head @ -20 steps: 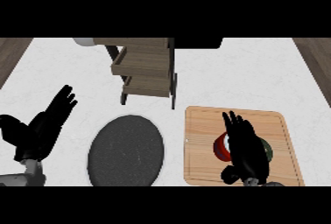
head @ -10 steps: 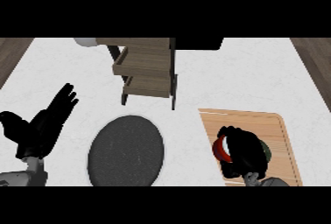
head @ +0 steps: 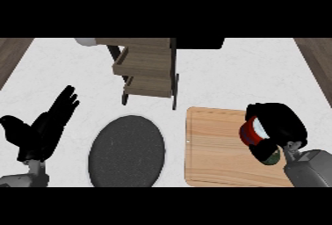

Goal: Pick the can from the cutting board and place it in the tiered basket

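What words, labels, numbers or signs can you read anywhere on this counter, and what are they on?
None can be read. The red and white can, held in the right hand over the wooden cutting board, shows colour bands but no legible lettering.

So on the white bench (head: 246,74), the wooden tiered basket (head: 148,70) sits at the back, middle. In front of it there's a dark round plate (head: 126,151), with the light wooden cutting board (head: 220,154) just beside it on the right.
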{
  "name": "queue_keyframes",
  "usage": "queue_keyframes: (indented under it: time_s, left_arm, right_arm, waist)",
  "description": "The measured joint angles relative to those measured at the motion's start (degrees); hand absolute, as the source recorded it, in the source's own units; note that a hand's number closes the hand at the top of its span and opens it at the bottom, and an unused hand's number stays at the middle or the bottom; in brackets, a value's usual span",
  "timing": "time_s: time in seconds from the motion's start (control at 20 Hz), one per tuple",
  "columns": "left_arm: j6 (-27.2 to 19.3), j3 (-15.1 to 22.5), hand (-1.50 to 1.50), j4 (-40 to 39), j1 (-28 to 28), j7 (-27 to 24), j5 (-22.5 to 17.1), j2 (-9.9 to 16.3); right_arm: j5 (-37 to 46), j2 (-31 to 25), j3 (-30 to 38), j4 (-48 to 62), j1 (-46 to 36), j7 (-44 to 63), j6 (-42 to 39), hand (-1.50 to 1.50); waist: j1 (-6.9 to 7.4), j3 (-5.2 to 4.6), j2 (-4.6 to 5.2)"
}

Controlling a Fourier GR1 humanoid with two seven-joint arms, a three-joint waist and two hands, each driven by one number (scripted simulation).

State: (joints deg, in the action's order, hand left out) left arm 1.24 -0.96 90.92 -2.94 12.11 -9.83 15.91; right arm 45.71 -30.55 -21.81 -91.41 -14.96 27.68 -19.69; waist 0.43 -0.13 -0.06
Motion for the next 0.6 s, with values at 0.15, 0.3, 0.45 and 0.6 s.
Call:
queue_keyframes:
  time_s: [0.15, 0.3, 0.45, 0.6]
  left_arm:
    - [0.25, -0.22, 0.00, -0.12, -0.72, 0.73, -0.35, 0.05]
    - [0.49, -0.46, 0.00, 0.08, -0.85, 1.06, -0.38, 0.18]
    - [0.37, -0.36, 0.00, 0.52, -0.39, 0.87, -0.11, -0.11]
    - [0.42, -0.97, 0.00, -0.78, -0.80, 0.10, 0.08, 0.05]
  right_arm:
    - [-4.12, -7.07, 6.66, 3.80, -5.14, -8.84, -3.15, 1.50]
    - [-5.27, -10.35, 11.27, 6.31, -8.93, -15.03, -1.94, 1.50]
    - [-7.35, -10.75, 16.01, 6.77, -12.69, -18.11, 0.65, 1.50]
    - [-12.40, -8.58, 21.36, 6.23, -15.80, -19.98, 2.94, 1.50]
  waist:
    - [0.17, 0.08, 0.17]
    - [0.16, 0.12, 0.17]
    - [0.17, 0.16, 0.10]
    - [-0.18, 0.16, 0.05]
